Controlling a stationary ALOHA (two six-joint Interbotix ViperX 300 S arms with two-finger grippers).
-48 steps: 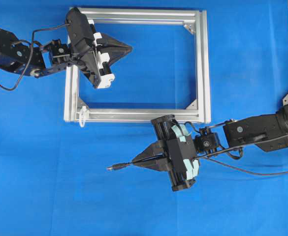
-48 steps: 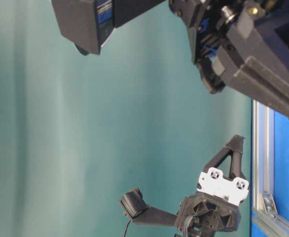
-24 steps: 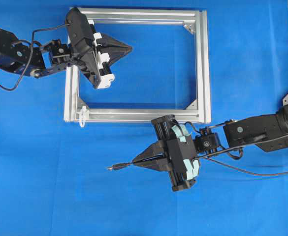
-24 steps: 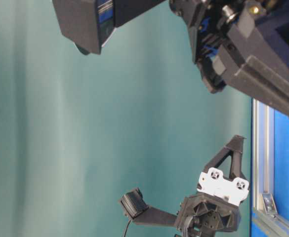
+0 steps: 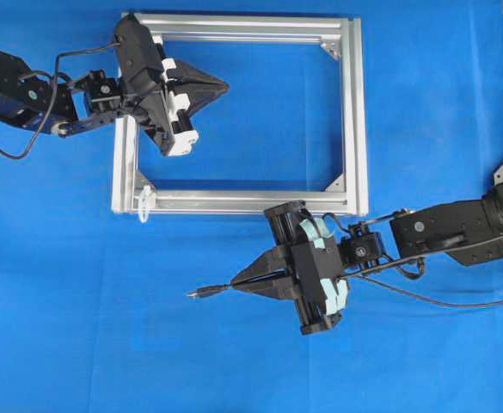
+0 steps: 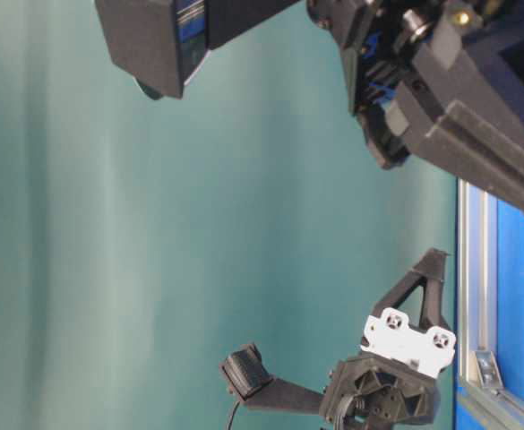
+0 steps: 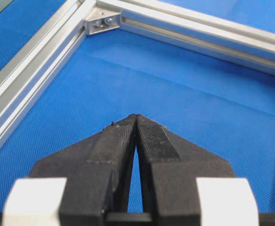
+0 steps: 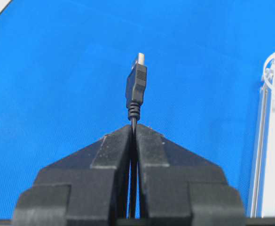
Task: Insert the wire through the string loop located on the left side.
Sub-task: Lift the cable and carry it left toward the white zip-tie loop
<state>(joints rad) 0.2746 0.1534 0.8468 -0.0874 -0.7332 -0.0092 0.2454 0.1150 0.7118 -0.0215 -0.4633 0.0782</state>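
Observation:
The wire (image 5: pixel 206 292) is a thin black cable ending in a plug (image 8: pixel 136 85) with a silvery tip. My right gripper (image 5: pixel 234 286) is shut on it just behind the plug, which sticks out to the left over the blue cloth. The string loop (image 5: pixel 144 205) is a small white ring at the lower left corner of the silver frame (image 5: pixel 354 112); it also shows at the right edge of the right wrist view as the string loop (image 8: pixel 274 66). My left gripper (image 5: pixel 225 84) is shut and empty, pointing right inside the frame's upper left part, its fingertips (image 7: pixel 136 117) pressed together.
The aluminium frame lies flat on the blue cloth with triangular corner brackets (image 7: pixel 102 21). The left arm (image 5: pixel 27 90) reaches in across the frame's left bar. The right arm (image 5: pixel 440 232) stretches in from the right, below the frame's bottom bar. A loose black cable (image 5: pixel 440 299) trails beside it.
The left gripper has not moved in the overhead view. The right gripper and the wire have stayed where they were.

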